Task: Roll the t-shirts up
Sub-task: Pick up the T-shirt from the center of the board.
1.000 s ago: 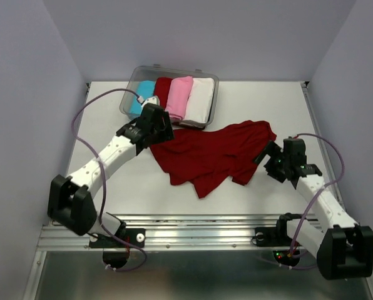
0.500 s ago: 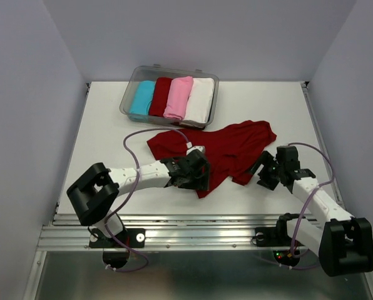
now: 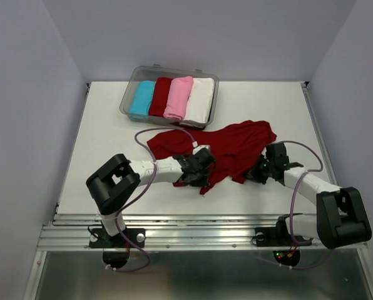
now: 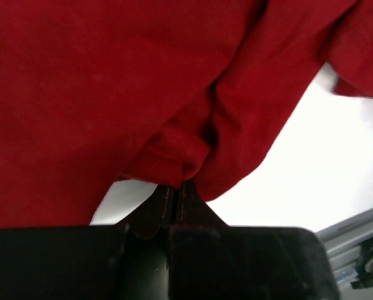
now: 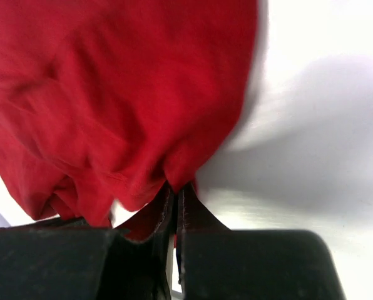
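A large dark red t-shirt (image 3: 227, 147) lies crumpled on the white table in the top view. My left gripper (image 3: 202, 172) is shut on its near lower edge; in the left wrist view the red cloth (image 4: 180, 125) bunches into the closed fingertips (image 4: 177, 186). My right gripper (image 3: 256, 174) is shut on the shirt's near right edge, and the right wrist view shows a fold of red cloth (image 5: 124, 106) pinched at the fingertips (image 5: 176, 187). Rolled cyan (image 3: 141, 98), dark red (image 3: 160, 96), pink (image 3: 178, 97) and white (image 3: 200, 100) t-shirts sit side by side in a bin.
The clear plastic bin (image 3: 213, 80) stands at the back of the table, left of centre. A metal rail (image 3: 193, 231) runs along the near table edge by the arm bases. Grey walls close in left, right and behind.
Both grippers have closed on the red shirt's near edge. The left arm swung from beside the bin down to the shirt's front; the right arm reached in toward the shirt's right side.
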